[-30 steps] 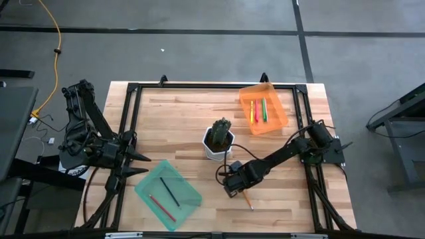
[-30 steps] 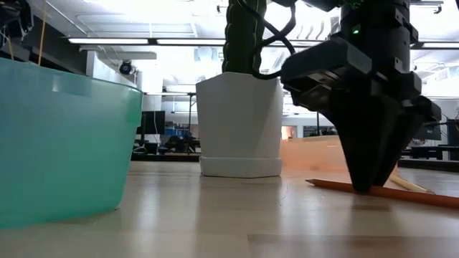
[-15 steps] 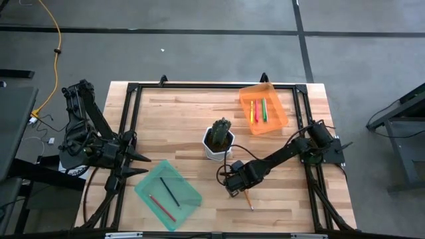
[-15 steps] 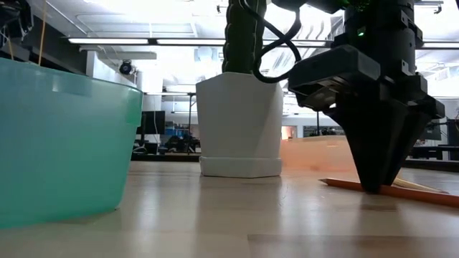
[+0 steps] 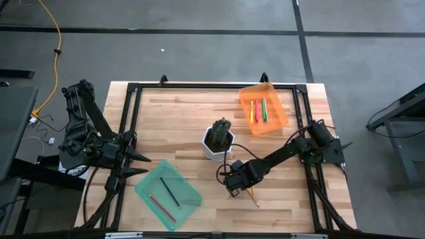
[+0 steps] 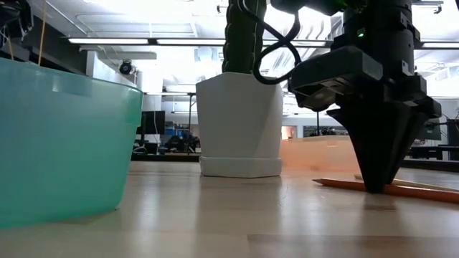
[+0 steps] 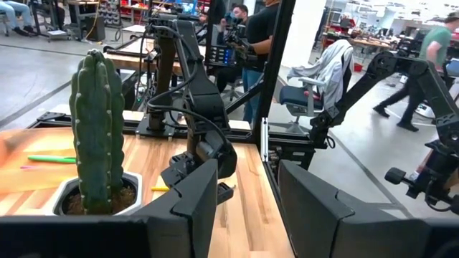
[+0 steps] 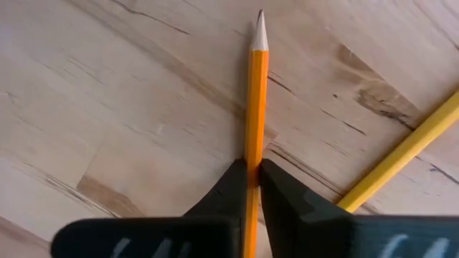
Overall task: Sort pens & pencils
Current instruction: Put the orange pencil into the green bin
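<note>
The pale wooden plank worktop (image 5: 179, 126) carries everything. Left of the right claw (image 5: 236, 190) sits a translucent teal plastic bin (image 5: 168, 194) holding a thin red pencil (image 5: 161, 206) and a dark pencil (image 5: 169, 191); far beyond it, a translucent orange plastic tray (image 5: 263, 108) holds pink-red, yellow and green pens (image 5: 258, 110). Just behind the claw stands a white pot with a green cactus (image 5: 218, 141). The right claw, tips on the worktop, is clenched on a thin orange pencil (image 8: 254, 100); a yellow-orange pencil (image 8: 401, 153) lies just beside it. The left claw (image 5: 141, 163) hangs released by the bin.
</note>
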{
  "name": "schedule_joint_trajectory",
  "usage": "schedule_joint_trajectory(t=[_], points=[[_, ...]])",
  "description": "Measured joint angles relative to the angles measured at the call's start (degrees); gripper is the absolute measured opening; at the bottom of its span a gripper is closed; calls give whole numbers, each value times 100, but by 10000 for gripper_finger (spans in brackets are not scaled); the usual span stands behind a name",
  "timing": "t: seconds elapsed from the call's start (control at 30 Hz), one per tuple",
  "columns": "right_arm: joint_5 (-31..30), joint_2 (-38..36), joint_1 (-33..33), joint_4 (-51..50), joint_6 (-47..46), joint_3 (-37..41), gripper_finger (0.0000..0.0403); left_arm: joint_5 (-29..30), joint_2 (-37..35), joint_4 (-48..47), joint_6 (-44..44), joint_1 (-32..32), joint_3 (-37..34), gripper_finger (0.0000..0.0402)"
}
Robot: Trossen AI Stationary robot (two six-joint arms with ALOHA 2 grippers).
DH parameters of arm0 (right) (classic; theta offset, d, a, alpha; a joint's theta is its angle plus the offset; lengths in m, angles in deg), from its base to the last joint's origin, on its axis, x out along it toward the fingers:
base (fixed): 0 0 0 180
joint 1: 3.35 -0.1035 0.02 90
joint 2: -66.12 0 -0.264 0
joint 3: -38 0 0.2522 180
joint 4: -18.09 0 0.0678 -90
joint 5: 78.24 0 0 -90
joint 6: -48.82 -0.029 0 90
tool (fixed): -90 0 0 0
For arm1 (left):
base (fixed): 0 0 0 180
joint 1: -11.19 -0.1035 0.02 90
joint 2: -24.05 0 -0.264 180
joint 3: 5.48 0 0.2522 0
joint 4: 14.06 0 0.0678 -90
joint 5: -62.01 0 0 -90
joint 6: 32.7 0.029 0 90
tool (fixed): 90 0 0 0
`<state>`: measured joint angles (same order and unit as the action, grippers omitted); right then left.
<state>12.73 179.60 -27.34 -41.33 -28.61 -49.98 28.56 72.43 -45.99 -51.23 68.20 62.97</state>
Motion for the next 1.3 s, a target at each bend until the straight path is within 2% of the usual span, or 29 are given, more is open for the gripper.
schedule_joint_trajectory(t=[0.3,0.67,1.1,1.3], points=[[-191,-47,1,230,177,-132,11,2,0,-2,7,0,0,138],[-700,-62,135,234,989,-1199,10,2,0,-24,9,0,0,138],[-952,-66,230,215,1953,-2197,10,61,0,-119,-3,0,0,138],[-983,-66,227,395,2280,-2581,10,62,1,-547,-402,0,0,138]])
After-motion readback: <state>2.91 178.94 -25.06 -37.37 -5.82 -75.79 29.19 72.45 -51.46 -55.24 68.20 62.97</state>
